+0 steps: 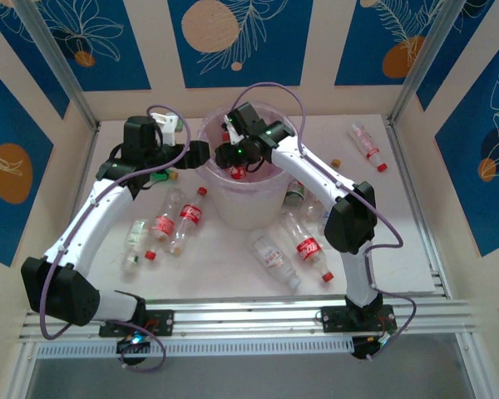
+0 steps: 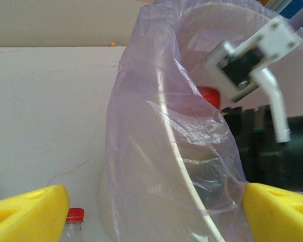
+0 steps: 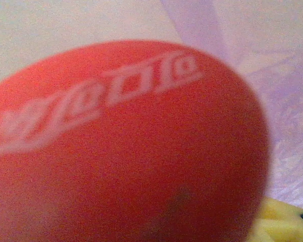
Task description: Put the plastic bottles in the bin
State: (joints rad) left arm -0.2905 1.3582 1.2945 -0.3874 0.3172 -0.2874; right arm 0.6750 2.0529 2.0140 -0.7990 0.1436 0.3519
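The bin (image 1: 248, 195), round and translucent white with a purple liner, stands mid-table. My right gripper (image 1: 234, 158) hangs over its opening, shut on a red-labelled bottle (image 1: 239, 172). That red label (image 3: 126, 146) is pressed close in the right wrist view, with one yellow finger (image 3: 285, 224) showing at the lower right. My left gripper (image 1: 201, 155) is open at the bin's left rim. In the left wrist view its yellow fingers (image 2: 30, 212) stand wide apart on either side of the bin wall (image 2: 161, 166). Several bottles lie on the table, such as two (image 1: 164, 223) (image 1: 189, 218) left of the bin.
More bottles lie in front of and right of the bin (image 1: 274, 259) (image 1: 308, 245), one near the back right (image 1: 368, 145), and one at the left (image 1: 135, 245). A green bottle (image 1: 160, 176) lies partly under my left arm. A red-capped bottle (image 2: 74, 222) lies by the bin's base.
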